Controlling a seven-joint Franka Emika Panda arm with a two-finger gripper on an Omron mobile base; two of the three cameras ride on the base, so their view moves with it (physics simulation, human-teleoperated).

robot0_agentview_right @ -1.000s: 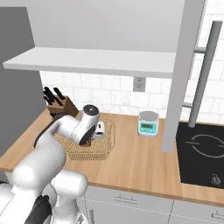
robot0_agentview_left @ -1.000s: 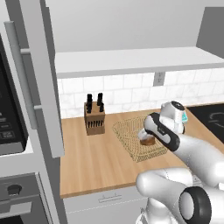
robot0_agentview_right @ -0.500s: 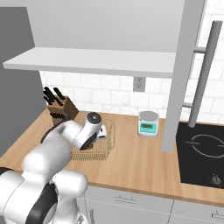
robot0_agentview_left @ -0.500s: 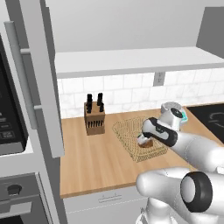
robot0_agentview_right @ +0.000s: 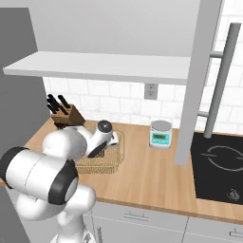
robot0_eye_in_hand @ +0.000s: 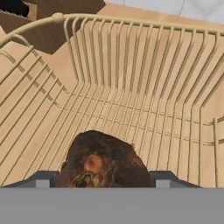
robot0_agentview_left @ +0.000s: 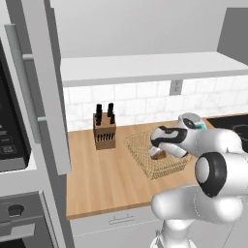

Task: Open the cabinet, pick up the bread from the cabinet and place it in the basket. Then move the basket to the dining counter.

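The basket of golden wire stands on the wooden counter by the wall. My gripper reaches down into it. In the hand view the dark-brown bread lies low in the basket, and my gripper is shut on it, a fingertip against each side. In the right base view the gripper dips inside the basket. The bread shows just under the hand. The cabinet door stands open, over its white shelf. The dining counter is out of view.
A knife block stands left of the basket against the tiled wall. To the basket's right sits a small kitchen scale, then an open cabinet door with its bar handle, and a black cooktop.
The hand has shifted a little to the left over the basket with the bread between its fingers. The arm's elbow has swung nearer the cameras. The basket has not moved.
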